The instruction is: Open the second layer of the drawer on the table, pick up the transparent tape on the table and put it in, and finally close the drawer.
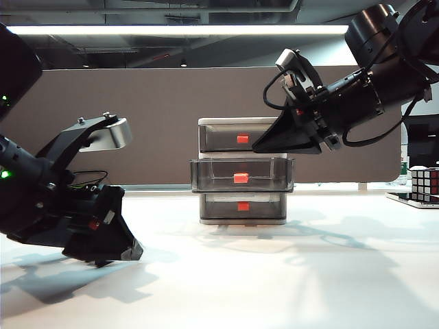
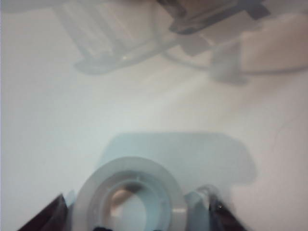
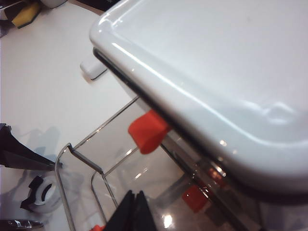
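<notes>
Currently: second layer [image 1: 241,175] pulled out; tape pickup in hand.
Left gripper [image 2: 137,226] sits low on the table [image 1: 288,274], fingers apart astride the transparent tape [image 2: 130,197], not yet clamped. The roll lies flat, bore axis upward; cutter clip direction is apparently unclear. Next: close, lift, carry to drawer. Right gripper [image 3: 134,211], fingers together, hovers at the drawer [image 1: 241,171] top.

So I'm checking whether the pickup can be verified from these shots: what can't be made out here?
- Exterior view: the transparent tape is hidden behind the left gripper.
- Left wrist view: the transparent tape is blurred and cut by the frame edge; contact with the jaws is unclear.
- Right wrist view: right gripper tips, with the left gripper and the tape at the left edge; the second layer is cropped.
</notes>
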